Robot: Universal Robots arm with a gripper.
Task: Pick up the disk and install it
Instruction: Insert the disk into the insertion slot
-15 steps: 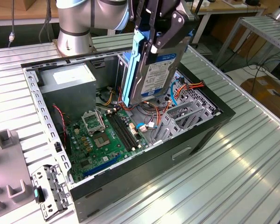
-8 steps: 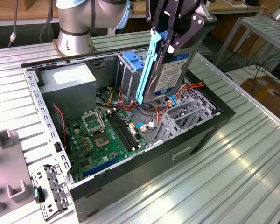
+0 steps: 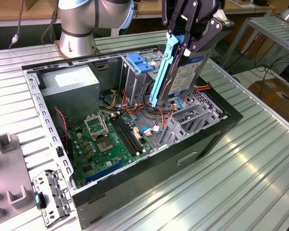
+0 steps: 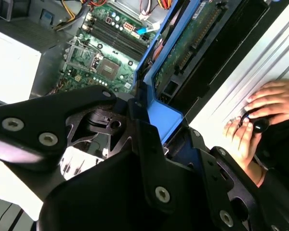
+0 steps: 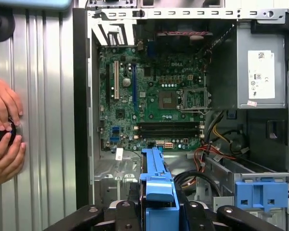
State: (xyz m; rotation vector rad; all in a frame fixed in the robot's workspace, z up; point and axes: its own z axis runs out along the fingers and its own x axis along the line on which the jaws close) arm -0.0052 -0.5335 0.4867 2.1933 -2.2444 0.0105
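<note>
My gripper (image 3: 195, 36) is shut on the disk (image 3: 185, 72), a dark drive with a grey label and a bright blue carrier frame (image 3: 163, 72). It hangs upright and tilted over the open computer case (image 3: 149, 168), its lower end just above the drive bay area on the exterior view's right. In the second wrist view the black fingers (image 4: 144, 144) clamp the blue frame (image 4: 164, 114), and the disk's green circuit side (image 4: 192, 43) runs away from them. The first wrist view has the blue frame (image 5: 156, 185) edge-on between the fingers, above the case floor.
Inside the case lie the green motherboard (image 5: 154, 96), a grey power supply (image 5: 260, 67), orange and red cables (image 5: 216, 139) and a light-blue latch plate (image 5: 260, 192) on the drive cage. A person's hands (image 5: 5, 130) rest on the ribbed table beside the case. A metal bracket (image 3: 50, 195) lies outside it.
</note>
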